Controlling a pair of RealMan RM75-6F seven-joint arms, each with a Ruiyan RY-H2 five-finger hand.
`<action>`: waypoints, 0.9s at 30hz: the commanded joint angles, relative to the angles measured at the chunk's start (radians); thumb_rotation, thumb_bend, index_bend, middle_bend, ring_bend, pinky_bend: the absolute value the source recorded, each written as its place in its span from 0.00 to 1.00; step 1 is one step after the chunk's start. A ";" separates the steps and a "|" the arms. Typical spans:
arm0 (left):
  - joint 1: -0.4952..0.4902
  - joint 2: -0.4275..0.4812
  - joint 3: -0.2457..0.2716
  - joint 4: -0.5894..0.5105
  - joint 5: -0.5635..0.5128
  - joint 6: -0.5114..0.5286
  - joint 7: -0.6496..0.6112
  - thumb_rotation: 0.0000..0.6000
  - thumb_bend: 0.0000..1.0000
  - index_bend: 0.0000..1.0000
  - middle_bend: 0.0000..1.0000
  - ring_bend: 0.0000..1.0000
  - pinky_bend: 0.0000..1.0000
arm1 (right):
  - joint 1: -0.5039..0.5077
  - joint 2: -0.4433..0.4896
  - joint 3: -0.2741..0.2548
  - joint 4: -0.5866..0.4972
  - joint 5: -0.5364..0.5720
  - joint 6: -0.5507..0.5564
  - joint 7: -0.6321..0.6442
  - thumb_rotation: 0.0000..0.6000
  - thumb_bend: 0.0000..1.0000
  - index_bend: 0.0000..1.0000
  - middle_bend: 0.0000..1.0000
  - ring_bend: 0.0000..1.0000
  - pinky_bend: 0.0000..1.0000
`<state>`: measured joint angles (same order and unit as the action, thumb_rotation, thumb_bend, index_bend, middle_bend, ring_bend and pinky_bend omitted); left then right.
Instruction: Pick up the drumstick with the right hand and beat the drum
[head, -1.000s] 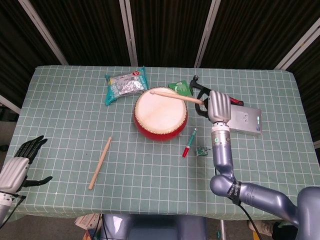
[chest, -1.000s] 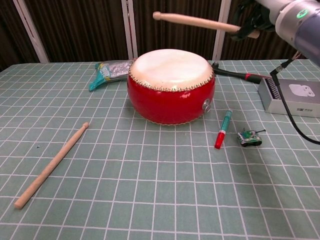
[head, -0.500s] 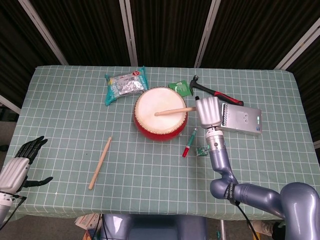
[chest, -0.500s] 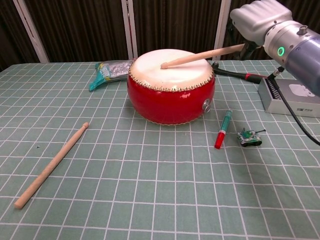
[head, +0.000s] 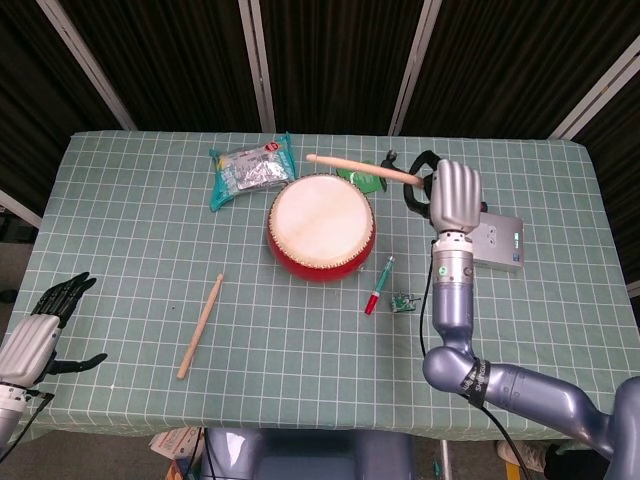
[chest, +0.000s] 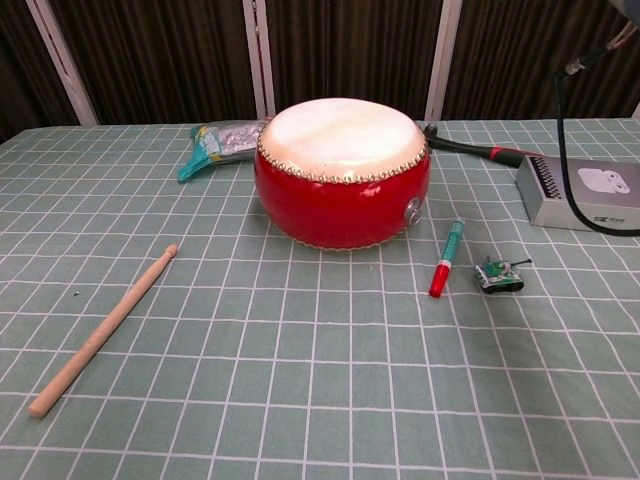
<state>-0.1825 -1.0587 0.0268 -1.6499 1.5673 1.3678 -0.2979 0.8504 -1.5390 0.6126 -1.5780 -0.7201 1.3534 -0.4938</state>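
Observation:
The red drum (head: 320, 228) with its cream skin stands mid-table, also central in the chest view as the drum (chest: 342, 170). My right hand (head: 455, 195) is raised to the drum's right and grips a wooden drumstick (head: 360, 168), whose tip points left above the drum's far edge. That hand and stick are out of the chest view. A second drumstick (head: 200, 326) lies flat on the cloth to the drum's front left, seen also as the stick (chest: 103, 329). My left hand (head: 45, 325) hangs at the table's near left corner, fingers apart, holding nothing.
A foil snack packet (head: 250, 170) lies behind the drum to the left. A hammer (chest: 480, 150), a grey box (head: 498, 243), a red-green marker (head: 378, 286) and a small toy tank (chest: 498, 274) lie to the drum's right. A black cable (chest: 575, 120) hangs at the right.
My right hand struck the drum skin with the stick half a second ago, then lifted back up and away, taking the stick off the skin and out of the chest view.

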 joint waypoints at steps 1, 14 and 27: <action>0.000 0.000 0.001 0.001 0.001 0.000 -0.001 1.00 0.00 0.00 0.00 0.00 0.05 | -0.019 0.014 -0.009 0.001 0.017 -0.010 0.019 1.00 0.56 1.00 1.00 1.00 0.98; -0.001 0.000 0.001 0.000 0.002 -0.004 -0.004 1.00 0.00 0.00 0.00 0.00 0.05 | 0.043 -0.141 -0.440 0.370 -0.240 -0.074 -0.385 1.00 0.56 1.00 1.00 1.00 0.98; 0.003 0.004 -0.001 -0.005 -0.004 -0.001 -0.010 1.00 0.00 0.00 0.00 0.00 0.05 | -0.009 -0.067 -0.269 0.147 -0.186 0.015 -0.309 1.00 0.56 1.00 1.00 1.00 0.98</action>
<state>-0.1799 -1.0547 0.0266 -1.6542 1.5635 1.3671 -0.3079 0.8648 -1.6462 0.2985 -1.3611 -0.9208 1.3354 -0.8427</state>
